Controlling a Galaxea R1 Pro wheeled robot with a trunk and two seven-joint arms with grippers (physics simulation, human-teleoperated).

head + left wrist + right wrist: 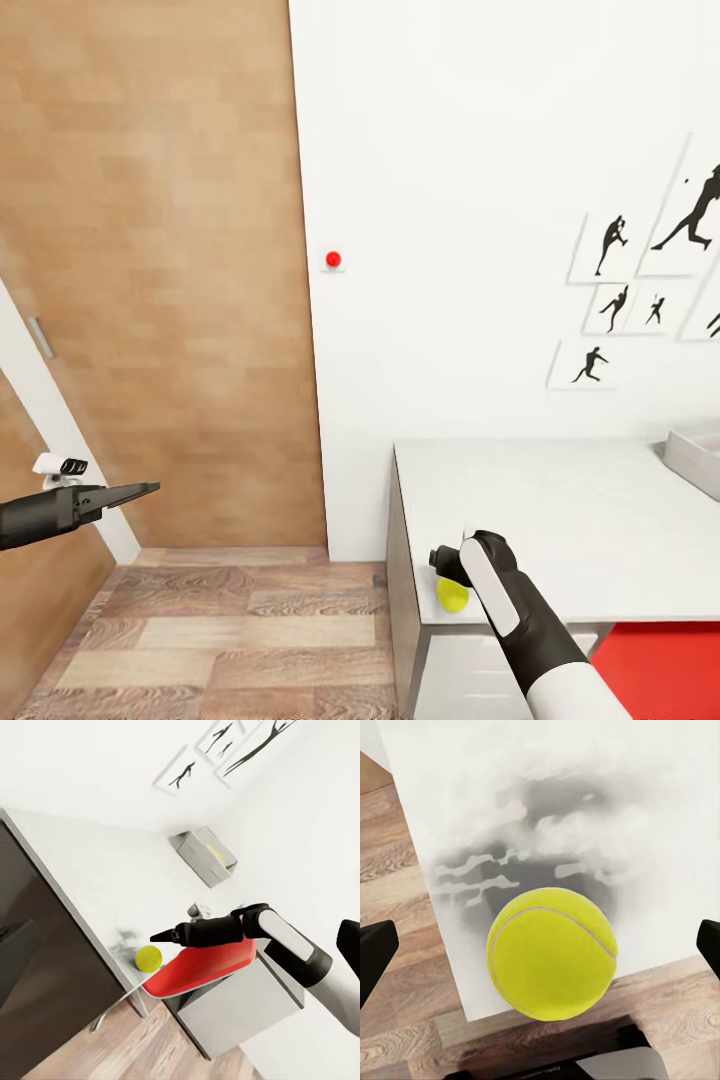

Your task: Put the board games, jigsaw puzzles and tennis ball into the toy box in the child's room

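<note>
One tennis ball (552, 953) sits lower centre at the desk (560, 520) edge; right end effector (540, 952) spread wide around it, left end effector (135, 491) also wide.

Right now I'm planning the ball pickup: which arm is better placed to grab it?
Right. The right gripper hangs directly over the tennis ball at the table corner, jaws open on either side of it. The left gripper is off over the floor, jaws wide open.
</note>
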